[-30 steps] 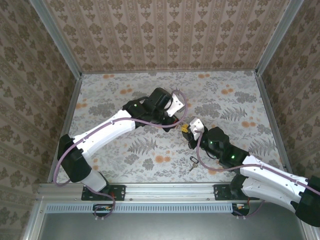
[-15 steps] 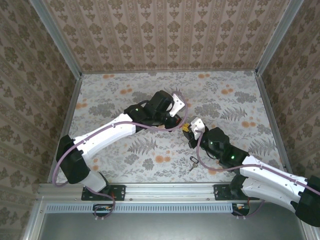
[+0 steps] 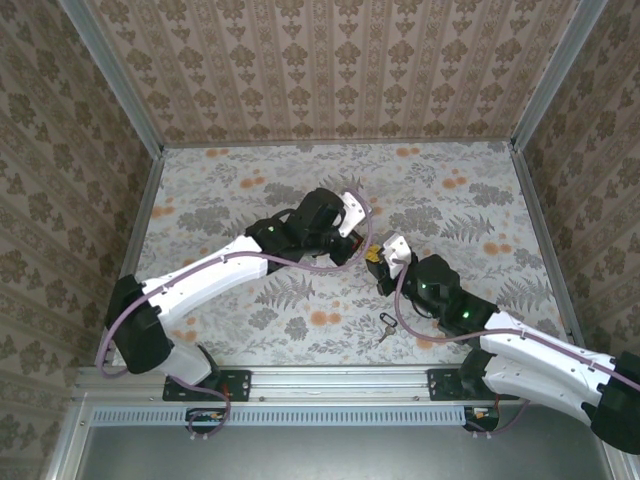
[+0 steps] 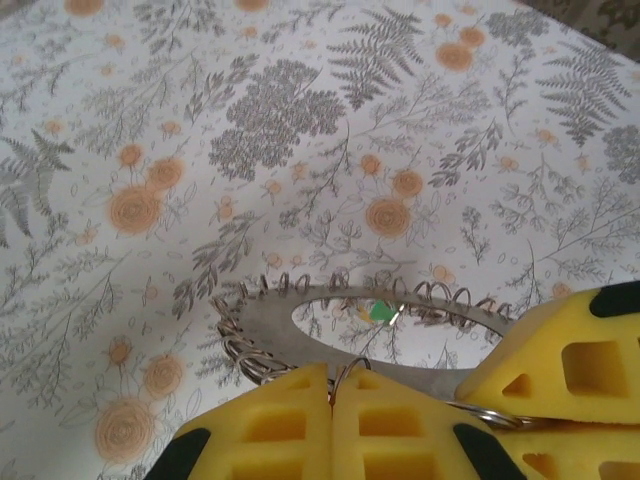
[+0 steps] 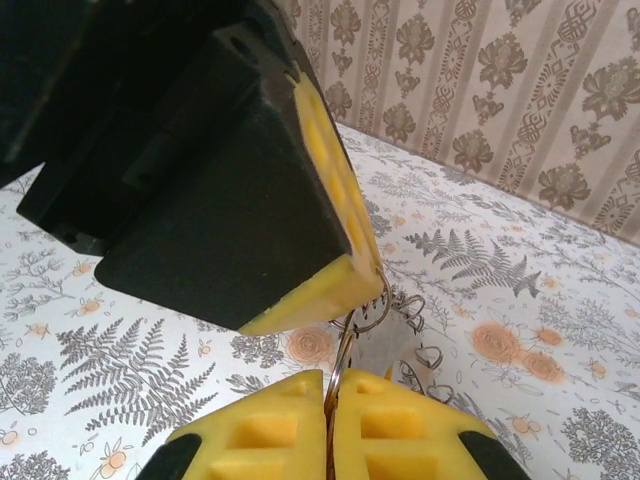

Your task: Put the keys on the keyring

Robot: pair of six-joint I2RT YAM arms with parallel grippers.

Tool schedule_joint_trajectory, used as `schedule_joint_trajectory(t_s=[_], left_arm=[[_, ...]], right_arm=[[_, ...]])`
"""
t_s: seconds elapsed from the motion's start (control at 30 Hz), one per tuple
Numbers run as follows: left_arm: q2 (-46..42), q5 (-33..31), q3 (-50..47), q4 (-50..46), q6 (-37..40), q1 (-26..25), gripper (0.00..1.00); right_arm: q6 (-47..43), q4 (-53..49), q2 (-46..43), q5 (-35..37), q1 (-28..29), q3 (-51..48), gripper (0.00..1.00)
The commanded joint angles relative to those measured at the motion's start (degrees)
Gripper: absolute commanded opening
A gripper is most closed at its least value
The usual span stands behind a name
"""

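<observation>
One key (image 3: 385,325) lies loose by the desk (image 3: 230,190) near edge. Beyond, right gripper (image 5: 333,405) pinched tight on a thin wire loop (image 5: 343,352); left gripper (image 4: 331,395) clamps keyring (image 4: 270,335), held above mid-desk. Threading step, probably; next: feed loop onto ring.

Robot test booth: damask-papered panel walls (image 3: 330,70), aluminium frame rails (image 3: 330,381), floral-clothed table (image 3: 225,190).

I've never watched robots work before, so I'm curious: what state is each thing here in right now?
keyring: clamped at its rim, held roughly level.
left gripper: shut on the keyring.
right gripper: shut on a thin wire loop.
loose key: lying free, untouched by either gripper.
green tag: visible through the keyring's hole; attachment unclear.
</observation>
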Motion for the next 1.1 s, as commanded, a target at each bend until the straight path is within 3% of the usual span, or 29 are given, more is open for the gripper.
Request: schedule_joint_trajectory(t_s=[0.0, 0.27, 0.5, 0.6, 0.8, 1.07], left_arm=[[-2.0, -3.3, -2.3, 10.1, 2.4, 2.3, 0.00], [-11.0, 2.7, -13.5, 20.3, 8.3, 4.1, 0.00], [-16.6, 9.9, -18.6, 25.3, 10.9, 4.5, 0.00], [-18.9, 15.1, -20.4, 28.0, 9.6, 5.8, 0.00], [-21.9, 26.0, -22.1, 30.7, 7.2, 9.6, 0.00], [-22.1, 38.3, -22.6, 35.1, 4.1, 12.1, 0.00]], right_arm=[[1.0, 4.0, -5.2, -9.6, 2.2, 1.0, 0.17], [2.5, -2.2, -11.6, -8.8, 1.9, 1.9, 0.30], [3.9, -3.6, -12.5, -9.0, -1.0, 3.1, 0.32], [6.8, -2.1, -11.9, -13.4, -3.9, 3.0, 0.32], [10.8, 0.0, -7.9, -29.9, -10.4, 6.5, 0.32], [13.7, 2.5, -1.6, -42.3, -11.5, 10.5, 0.30]])
